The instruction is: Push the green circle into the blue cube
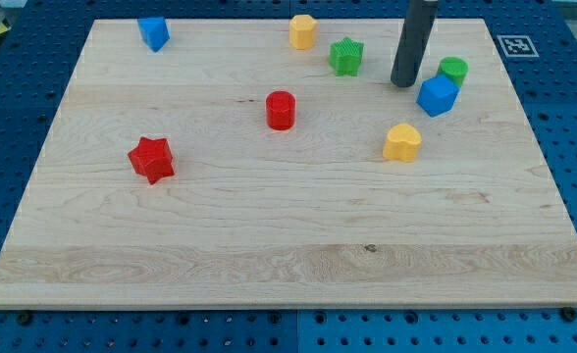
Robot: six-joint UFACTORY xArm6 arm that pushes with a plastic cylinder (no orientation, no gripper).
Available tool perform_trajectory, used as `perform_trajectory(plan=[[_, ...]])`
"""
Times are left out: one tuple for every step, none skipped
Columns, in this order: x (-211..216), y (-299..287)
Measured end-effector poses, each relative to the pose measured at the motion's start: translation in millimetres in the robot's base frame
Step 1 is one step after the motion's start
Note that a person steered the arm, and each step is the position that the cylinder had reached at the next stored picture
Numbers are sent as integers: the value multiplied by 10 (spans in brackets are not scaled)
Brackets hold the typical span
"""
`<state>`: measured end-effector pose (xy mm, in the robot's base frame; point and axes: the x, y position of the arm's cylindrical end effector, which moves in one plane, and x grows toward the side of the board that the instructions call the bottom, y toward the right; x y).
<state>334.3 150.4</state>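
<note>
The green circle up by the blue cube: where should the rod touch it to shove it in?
No gripping here; my tip only pushes. Probably best to press the green circle on its upper-right side, since the blue cube sits just below-left, apparently touching it already.

You see a pale wooden board (269, 226) with visible grain and a matt finish. The green circle (453, 70) and blue cube (437, 95) look like ridged matt plastic. The rod (413, 44) looks dark and smooth.

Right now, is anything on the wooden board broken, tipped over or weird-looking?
Nothing stands out. The small green circle block sits right against the blue cube block, with my tip just to their left in the view. The wooden board looks undamaged, and every block stands on it.
</note>
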Motion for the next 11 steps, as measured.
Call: perform_trajectory(plan=[[-352, 131], [-883, 326], [-792, 941], [-390, 1010], [-253, 981], [-253, 981], [-241, 931], [-51, 930], [2, 908], [-368, 881], [-576, 795]])
